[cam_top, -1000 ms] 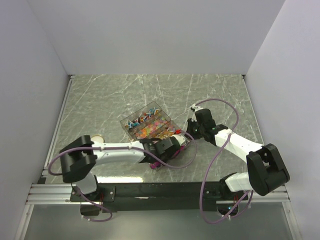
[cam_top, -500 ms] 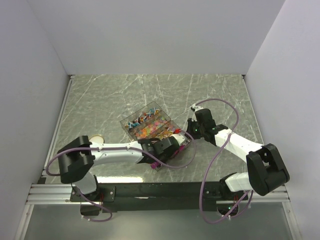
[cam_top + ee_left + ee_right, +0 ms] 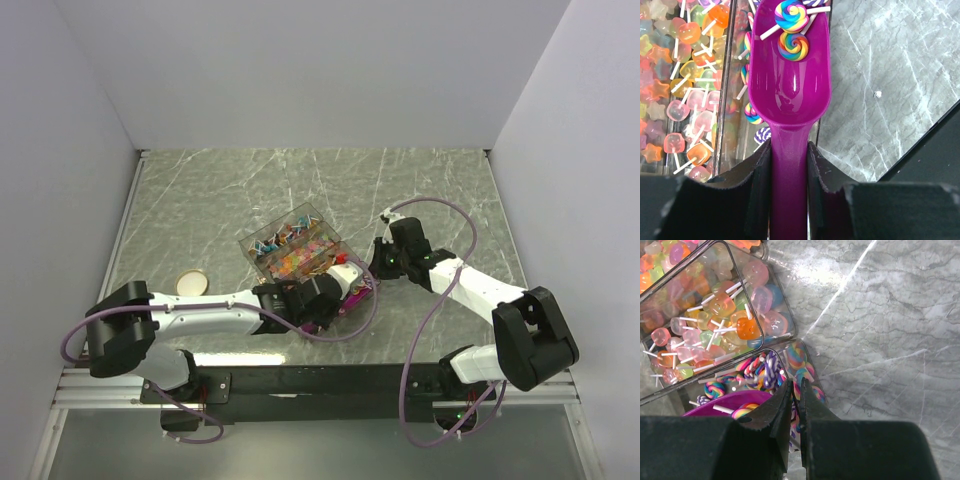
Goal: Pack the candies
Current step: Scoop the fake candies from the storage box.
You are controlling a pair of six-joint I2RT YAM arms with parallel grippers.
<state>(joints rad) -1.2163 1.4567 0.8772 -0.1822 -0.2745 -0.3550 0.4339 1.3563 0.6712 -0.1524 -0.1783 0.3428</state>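
Observation:
The candies are small coloured sweets on white sticks filling a clear compartment box. They show close in the left wrist view and the right wrist view. My left gripper is shut on the handle of a magenta scoop, held over the box's near compartment. Two rainbow swirl lollipops lie in the scoop's bowl. My right gripper is shut on the box's thin clear wall at its near right corner, and also shows in the top view.
A round tan lid lies on the marble table left of the box. The scoop's bowl shows beside my right fingers. White walls close in the table on three sides; the black rail runs along the near edge.
My left arm has swung back and to the left, uncovering the tan lid. The gripper and scoop have risen slightly. The right arm has not moved.

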